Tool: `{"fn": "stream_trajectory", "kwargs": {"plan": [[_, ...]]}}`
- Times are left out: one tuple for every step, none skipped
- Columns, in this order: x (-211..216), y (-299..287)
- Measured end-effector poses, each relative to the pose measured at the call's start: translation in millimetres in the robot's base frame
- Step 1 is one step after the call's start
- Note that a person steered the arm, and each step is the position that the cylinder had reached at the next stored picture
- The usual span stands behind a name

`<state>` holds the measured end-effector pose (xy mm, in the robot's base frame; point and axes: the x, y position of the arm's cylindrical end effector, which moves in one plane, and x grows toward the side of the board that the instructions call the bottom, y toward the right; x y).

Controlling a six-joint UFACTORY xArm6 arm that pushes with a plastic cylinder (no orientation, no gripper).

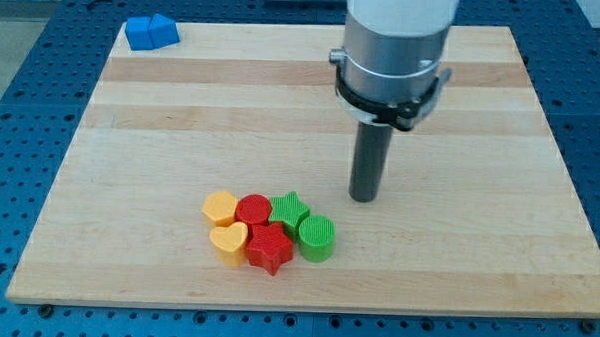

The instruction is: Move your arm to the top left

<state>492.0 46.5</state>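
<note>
My tip (364, 198) rests on the wooden board (181, 134) right of centre, under the grey arm body (396, 42). It is apart from all blocks, up and to the right of a cluster near the view's bottom. The cluster holds a yellow hexagon (220, 207), a red cylinder (254, 209), a green star (291, 210), a yellow heart (228, 242), a red star (269, 248) and a green cylinder (316, 238), all touching. Blue blocks (151, 31) sit at the board's top left corner, far from my tip.
The board lies on a blue perforated table (22, 99). The board's edges run close to the cluster at the view's bottom.
</note>
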Motion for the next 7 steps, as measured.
{"fn": "stream_trajectory", "kwargs": {"plan": [[-38, -46], [-55, -130], [-73, -235], [-129, -318], [-187, -351], [-189, -351], [-213, -351]]}}
